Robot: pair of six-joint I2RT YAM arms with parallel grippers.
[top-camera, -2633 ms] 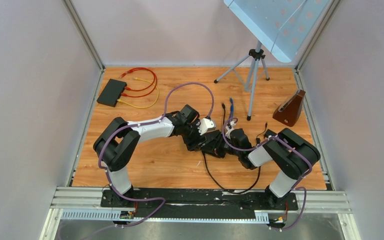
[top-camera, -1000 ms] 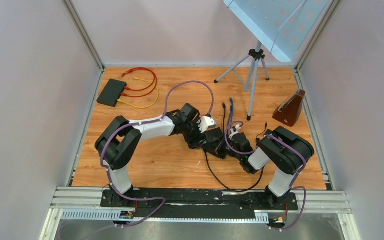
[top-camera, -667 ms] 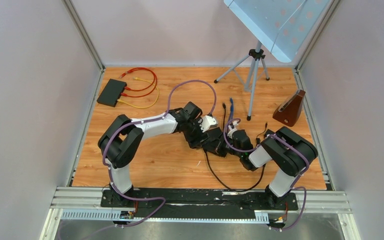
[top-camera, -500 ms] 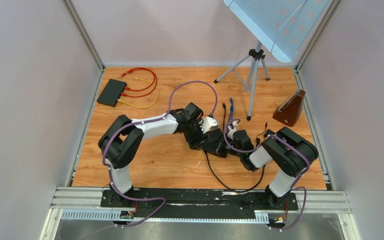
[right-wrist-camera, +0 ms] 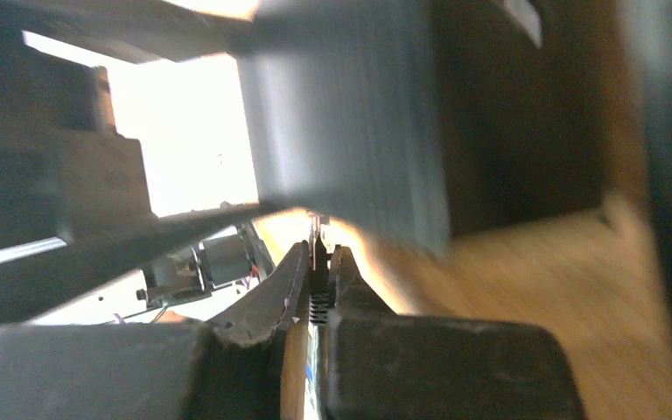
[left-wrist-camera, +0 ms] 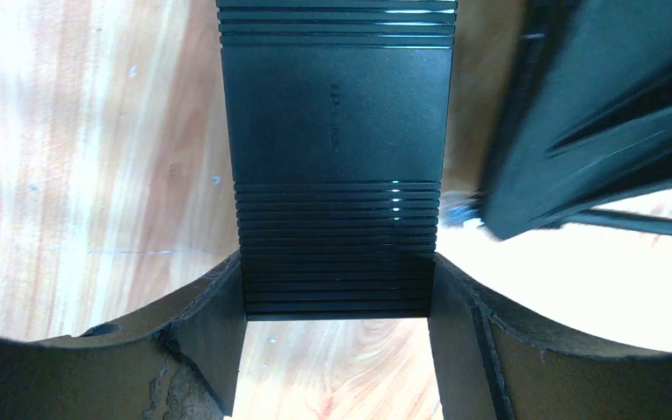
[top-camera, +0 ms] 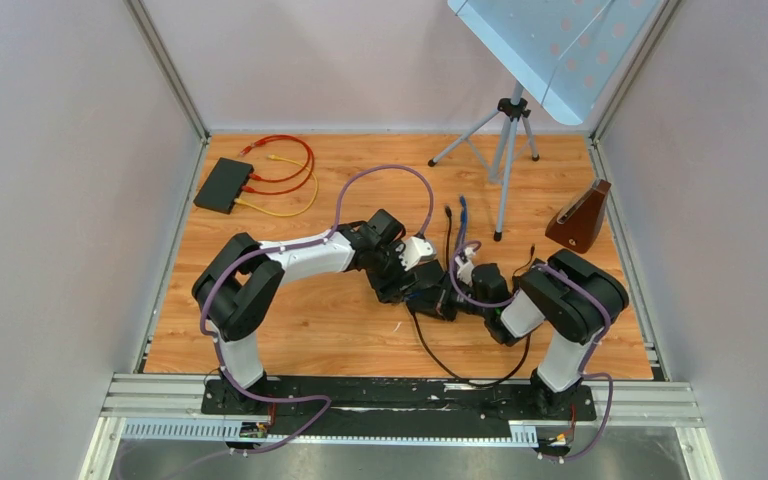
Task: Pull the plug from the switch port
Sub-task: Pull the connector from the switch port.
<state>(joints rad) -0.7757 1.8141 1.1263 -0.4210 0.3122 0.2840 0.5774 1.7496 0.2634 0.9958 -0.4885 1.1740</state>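
A black ribbed switch [left-wrist-camera: 337, 114] sits between my left gripper's [left-wrist-camera: 337, 282] fingers [left-wrist-camera: 219, 332], held by its two sides just above the wood floor. In the top view the left gripper [top-camera: 422, 288] and right gripper [top-camera: 458, 294] meet at the middle of the floor over the switch [top-camera: 438, 303]. My right gripper [right-wrist-camera: 318, 254] is shut on a thin plug [right-wrist-camera: 318, 302] with a ribbed boot. The plug's clear tip [left-wrist-camera: 458, 216] lies at the switch's right edge; I cannot tell whether it sits in the port. Its black cable [top-camera: 430, 350] trails toward the near edge.
A second black switch [top-camera: 223, 185] with red and yellow cables [top-camera: 285, 175] lies at the back left. A tripod [top-camera: 505, 150] stands at the back, with a brown wedge-shaped object [top-camera: 580, 218] at the right. Loose blue and black cable ends [top-camera: 455, 215] lie behind the grippers.
Both grippers have stayed together at the switch. The right wrist has shifted slightly and the switch has stayed about where it was.
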